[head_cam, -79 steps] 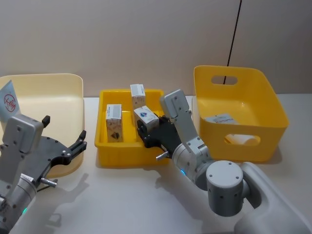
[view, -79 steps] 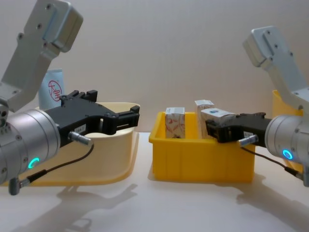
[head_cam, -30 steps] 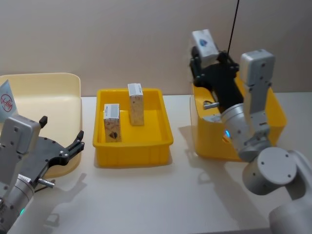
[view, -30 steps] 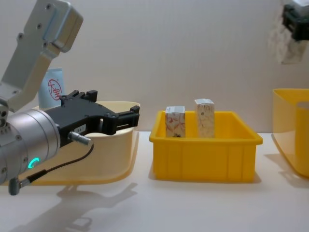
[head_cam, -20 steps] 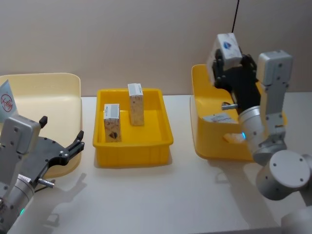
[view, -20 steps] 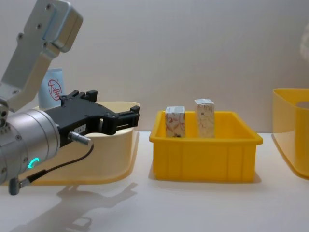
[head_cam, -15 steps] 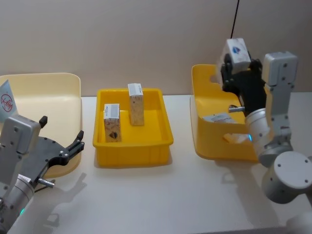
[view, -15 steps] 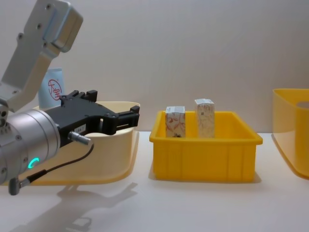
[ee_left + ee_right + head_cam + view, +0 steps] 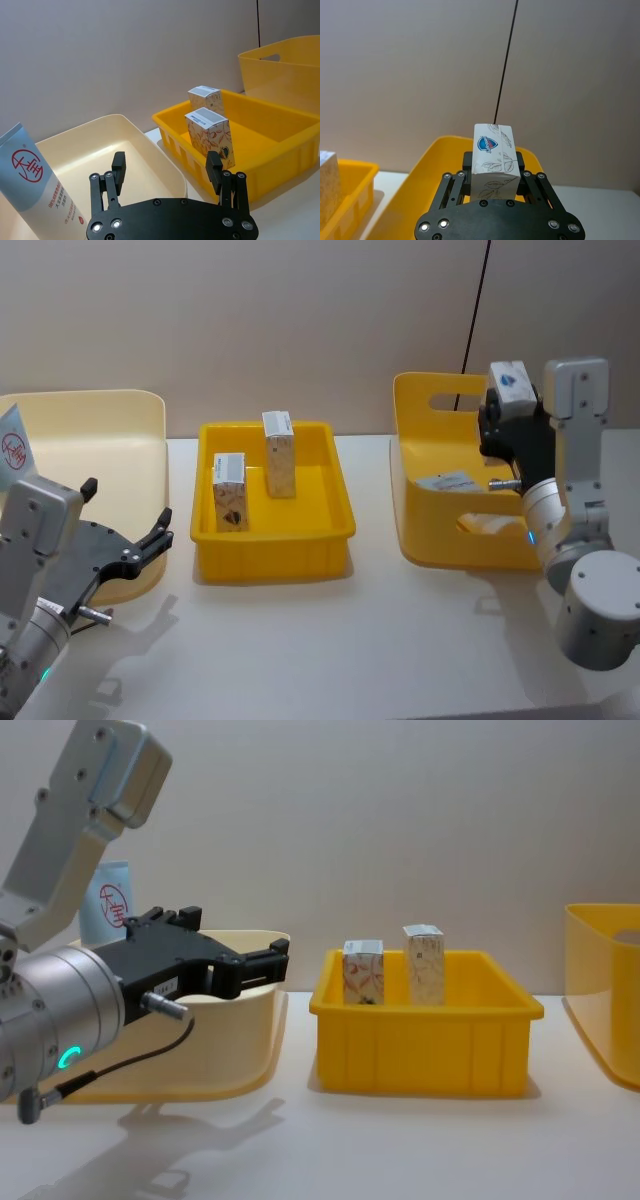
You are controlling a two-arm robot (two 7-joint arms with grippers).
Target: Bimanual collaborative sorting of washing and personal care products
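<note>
The right gripper (image 9: 508, 405) is clamped on 1 carton (image 9: 509, 381), held upright with its long axis vertical and its top standing clear above the jaws. In the head view it hangs over the tall yellow bin (image 9: 420, 410) on the robot's right, above the bin's open top, so the coming release turns on the carton sitting directly over that opening; the way to go looks to be straight down. In the right wrist view the carton (image 9: 493, 155) shows a blue-and-red shield badge and grey leaf drawings; the badge's lettering is too small to read.

2 more cartons stand upright in the middle tray (image 9: 275, 555): 1 nearer (image 9: 231, 491), 1 farther back (image 9: 281, 454). Both lie closer to the left arm.

The left gripper (image 9: 125, 555) hovers just in front of the cream tub (image 9: 90, 410) with its jaws spread wide and nothing between them. A pale-blue tube (image 9: 37, 185) leans in that tub, bearing a red ring logo with a character inside and small red print, illegible beyond "98%".
</note>
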